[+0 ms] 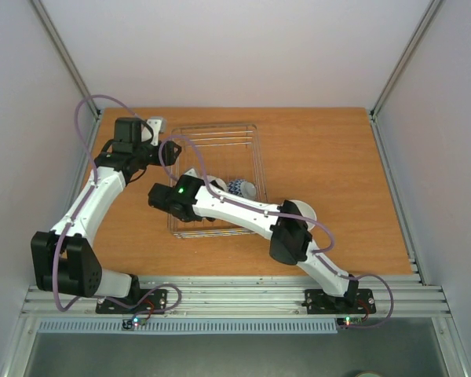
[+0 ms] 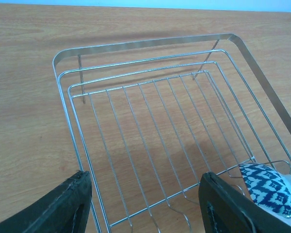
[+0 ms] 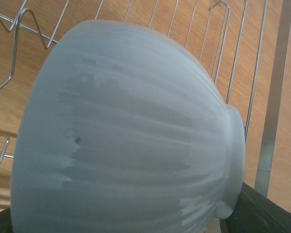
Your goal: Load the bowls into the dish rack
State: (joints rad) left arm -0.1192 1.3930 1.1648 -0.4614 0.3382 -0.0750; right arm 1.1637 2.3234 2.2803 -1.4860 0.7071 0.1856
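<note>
The silver wire dish rack (image 1: 243, 149) stands mid-table. A blue-white zigzag bowl (image 1: 239, 188) lies in its near right part and also shows in the left wrist view (image 2: 271, 191). My left gripper (image 2: 145, 204) is open and empty over the rack's left side (image 1: 166, 151), with only the rack's wires (image 2: 150, 121) between its fingers. My right gripper (image 3: 136, 218) is shut on a pale grey-green ribbed bowl (image 3: 131, 136), held on its side low over the rack's wires (image 3: 242, 53). In the top view my right forearm (image 1: 220, 206) covers this bowl. A white bowl (image 1: 304, 210) sits on the table right of the rack.
The wooden table (image 1: 330, 157) is enclosed by white walls with metal posts (image 1: 396, 71) at the back corners. My right arm (image 1: 290, 236) crosses the rack's near right corner. An aluminium rail (image 1: 235, 287) runs along the near edge.
</note>
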